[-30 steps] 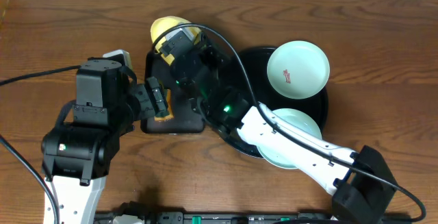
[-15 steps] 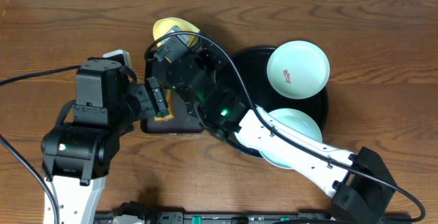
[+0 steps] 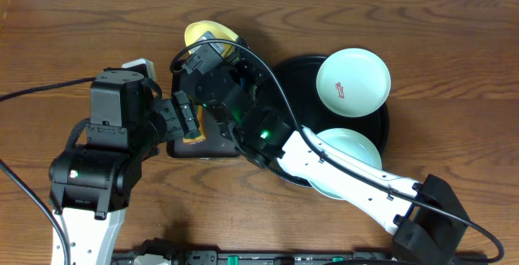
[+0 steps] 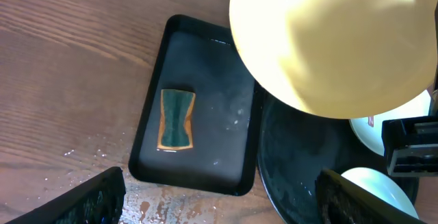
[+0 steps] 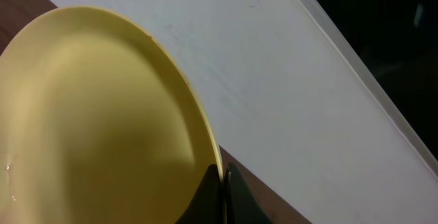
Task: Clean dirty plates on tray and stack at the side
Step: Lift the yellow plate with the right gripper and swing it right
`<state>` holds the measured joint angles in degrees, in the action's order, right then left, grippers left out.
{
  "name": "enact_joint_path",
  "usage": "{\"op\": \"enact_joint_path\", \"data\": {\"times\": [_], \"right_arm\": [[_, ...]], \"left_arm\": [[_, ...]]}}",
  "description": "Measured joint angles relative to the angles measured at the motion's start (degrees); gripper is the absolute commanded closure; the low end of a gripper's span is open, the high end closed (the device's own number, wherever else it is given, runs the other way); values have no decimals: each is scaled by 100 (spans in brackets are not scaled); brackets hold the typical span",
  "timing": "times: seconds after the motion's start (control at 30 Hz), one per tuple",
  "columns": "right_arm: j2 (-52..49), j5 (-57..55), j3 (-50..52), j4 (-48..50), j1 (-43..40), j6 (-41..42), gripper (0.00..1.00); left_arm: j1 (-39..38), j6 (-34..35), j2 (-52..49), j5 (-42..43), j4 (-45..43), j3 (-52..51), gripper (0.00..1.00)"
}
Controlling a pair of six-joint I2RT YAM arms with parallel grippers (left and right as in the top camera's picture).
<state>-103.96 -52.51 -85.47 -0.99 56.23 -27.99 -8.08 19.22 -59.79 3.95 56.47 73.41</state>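
**Yellow plate lifted clear of the round tray; overhead and both wrist views.**

Your right gripper (image 5: 220,183) is pinched onto the rim of the yellow plate (image 5: 89,114). It holds the plate tilted in the air, off the round tray (image 4: 294,162) and over the far end of the small tray (image 4: 212,114). The face turned to the right wrist camera shows a reddish smear. Which face that is cannot be told.

Your left gripper (image 4: 220,183) hangs above the small tray with its jaws wide apart and nothing between them. The sponge (image 4: 177,118) lies flat in that tray, untouched, and the tray floor looks wet.

Two plates lie on the round tray. The smeared mint plate (image 3: 353,83) sits at the far side, with its reddish mark at centre. The second mint plate (image 3: 361,147) sits at the near side, partly hidden under the right arm.

**Step in hand (judged):** the first plate is being handled, either presented for wiping or on its way to the bare tabletop (image 3: 97,22). No stack has been started anywhere in view.

**Next move (judged):**
- Since the plate needs wiping, close your left jaws on the sponge and bring it to the plate's face, while the right grip keeps the plate steady.
- Once the plate is clean, level it before lowering it onto open wood, well clear of both trays.
- A thin rim grip on a tilted plate can slip, so move slowly.
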Motion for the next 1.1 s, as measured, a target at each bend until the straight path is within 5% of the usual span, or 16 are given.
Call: {"op": "enact_joint_path", "data": {"times": [0.7,0.93,1.1], "right_arm": [[11,365,9,-575,-166,411,99],[103,874,0,-1257,-457,990,99],[142,1154,2,-2061,-708,2243,99]], "left_arm": [[0,0,0,2,0,0,10],[0,0,0,0,2,0,10],[0,0,0,2,0,0,10]]}}
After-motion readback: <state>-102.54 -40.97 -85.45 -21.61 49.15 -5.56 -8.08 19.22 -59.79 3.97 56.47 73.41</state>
